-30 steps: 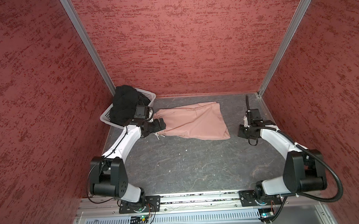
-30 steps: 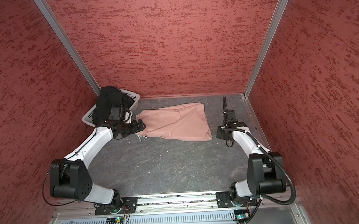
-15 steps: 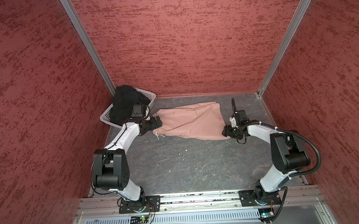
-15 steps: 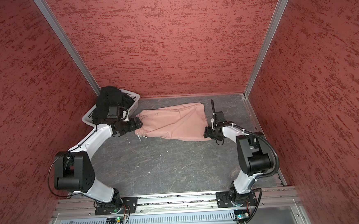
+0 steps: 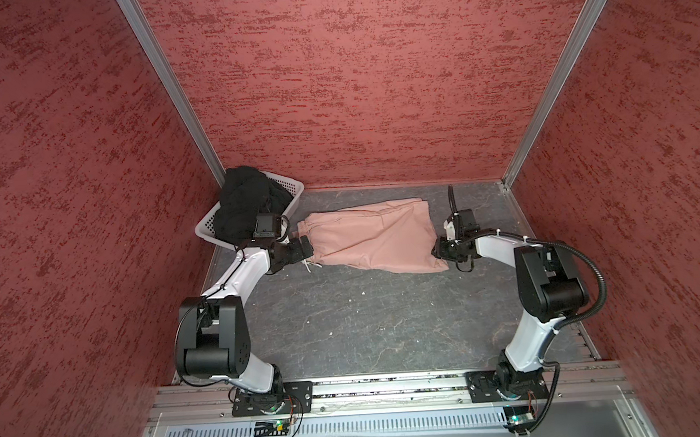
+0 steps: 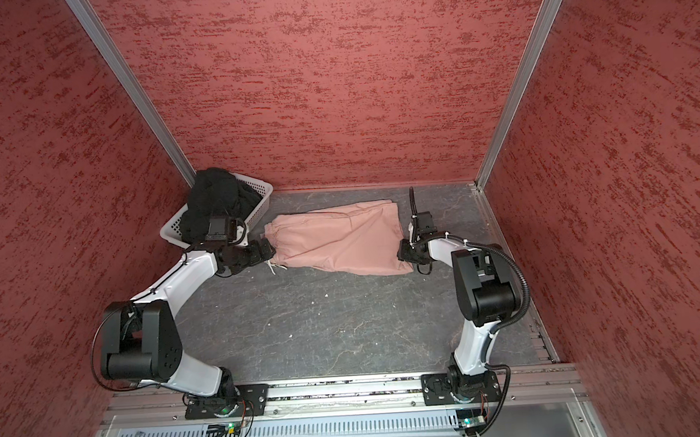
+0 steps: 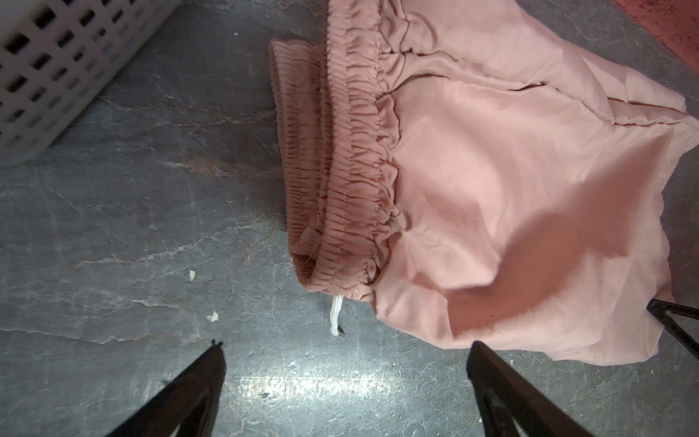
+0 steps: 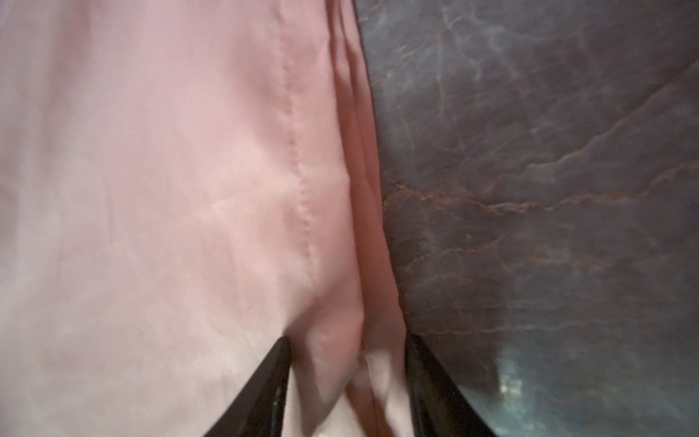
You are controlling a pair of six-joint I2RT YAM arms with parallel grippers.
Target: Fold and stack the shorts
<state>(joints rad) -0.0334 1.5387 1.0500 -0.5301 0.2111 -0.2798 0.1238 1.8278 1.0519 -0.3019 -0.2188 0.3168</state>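
The dusty-pink shorts lie flat at the back of the table, gathered waistband to the left and leg hems to the right. My left gripper hovers wide open just short of the waistband's near corner, with the pale drawstring ahead of it and nothing between its fingers. My right gripper is closing on a bunched fold of the pink hem at the near right corner. The black shorts sit heaped in the basket.
The white perforated basket stands in the back left corner, close behind my left wrist. Red walls close in on three sides. The dark marbled tabletop stretches forward to the front rail.
My right gripper swung left from beside the table's right edge to the pink hem, opened, then began closing on the cloth. My left gripper edged slightly left and down and stayed open.
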